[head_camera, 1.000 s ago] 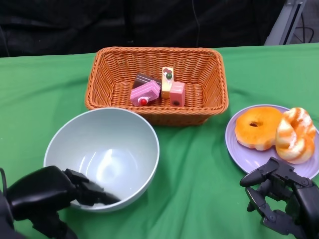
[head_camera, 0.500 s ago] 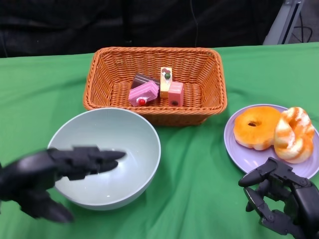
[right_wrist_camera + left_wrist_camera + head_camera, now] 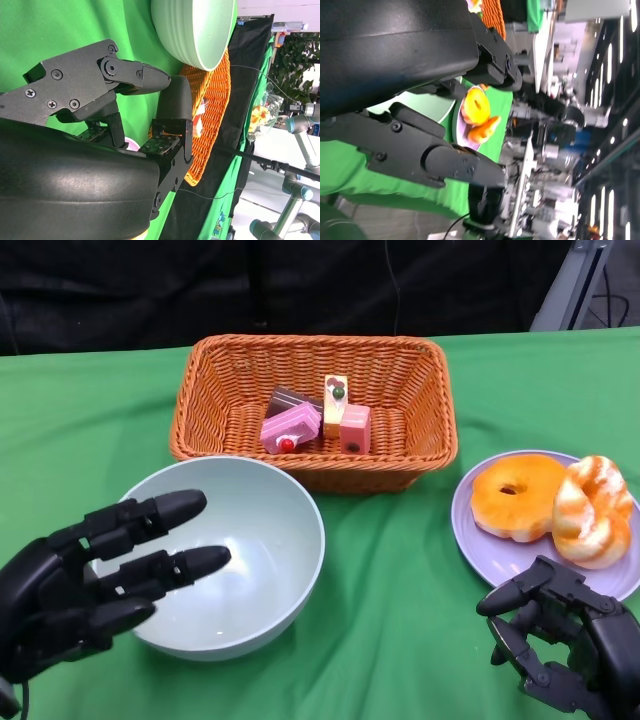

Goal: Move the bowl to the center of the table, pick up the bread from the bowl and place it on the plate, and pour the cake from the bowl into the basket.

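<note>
Head view, obstructions: left hand [image 3: 85,575] spread flat over the near-left rim of the bowl [image 3: 275,540], fingers extended and apart, holding nothing; fingertips reach over the bowl's inside
Right hand: right hand [image 3: 560,645] low at the near right of the counter, fingers curled inward, nothing in them, just short of the plate [image 3: 470,530]
Surface: green cloth [image 3: 400,600] covers the counter, a few creases between bowl and plate
Room: black drape behind the far edge; wrist views show lit shelving and other robot arms beyond, blurred
Bowl: pale green, upright, near centre-left, its far rim touching or just short of the basket [image 3: 410,455]; inside bare where visible
Basket: orange wicker, rectangular, at the far centre; holds cake pieces [image 3: 315,418], pink, brown and yellow, clustered in its middle
Plate: lilac, right of the basket; carries two breads, a round orange ring [image 3: 518,496] and a twisted glazed one [image 3: 592,510], touching each other
</note>
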